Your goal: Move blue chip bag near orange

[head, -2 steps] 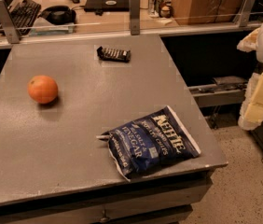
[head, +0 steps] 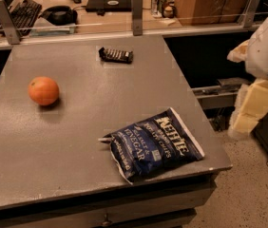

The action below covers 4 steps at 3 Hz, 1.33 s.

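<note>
Currently counting: one crinkly navy-blue chip bag [head: 155, 145], one round orange [head: 43, 90], one dark snack bar [head: 116, 55].
Bag: lying at grey table's [head: 77, 141] front right corner, well apart from orange.
Cream gripper [head: 250, 109]: hanging beyond table's right side, partly cut off; I am not seeing whether it is clenched or released.

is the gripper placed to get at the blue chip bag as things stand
Probably yes. The gripper hangs just off the table's right side, and the blue chip bag lies flat at the near right corner, nothing on it or between them. The orange and snack bar sit well away.
</note>
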### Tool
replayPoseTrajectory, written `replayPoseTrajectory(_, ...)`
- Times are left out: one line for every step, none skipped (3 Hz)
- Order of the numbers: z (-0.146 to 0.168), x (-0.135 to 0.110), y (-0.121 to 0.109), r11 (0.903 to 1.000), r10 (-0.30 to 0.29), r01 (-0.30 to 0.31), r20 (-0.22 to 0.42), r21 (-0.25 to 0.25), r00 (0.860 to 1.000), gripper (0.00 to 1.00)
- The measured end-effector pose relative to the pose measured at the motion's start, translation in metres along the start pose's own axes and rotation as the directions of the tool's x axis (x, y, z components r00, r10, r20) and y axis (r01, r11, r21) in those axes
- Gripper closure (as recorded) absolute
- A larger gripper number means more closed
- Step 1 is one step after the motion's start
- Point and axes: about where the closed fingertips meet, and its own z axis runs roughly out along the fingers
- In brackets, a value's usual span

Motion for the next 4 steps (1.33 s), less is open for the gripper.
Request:
replayPoseTrajectory(0.039, -0.031, 0.019, 0.9966, -0.049, 0.055, 0.085, -0.062, 0.995, 0.0)
replayPoseTrajectory(0.076, -0.073, 0.042, 0.9829, -0.102, 0.127, 0.184, -0.133, 0.978, 0.0)
replayPoseTrajectory(0.111, -0.102, 0.066, 0.9625, -0.116, 0.175, 0.267, -0.208, 0.957, 0.0)
replayPoseTrajectory(0.137, -0.124, 0.084, 0.9441, -0.117, 0.207, 0.328, -0.256, 0.937, 0.26)
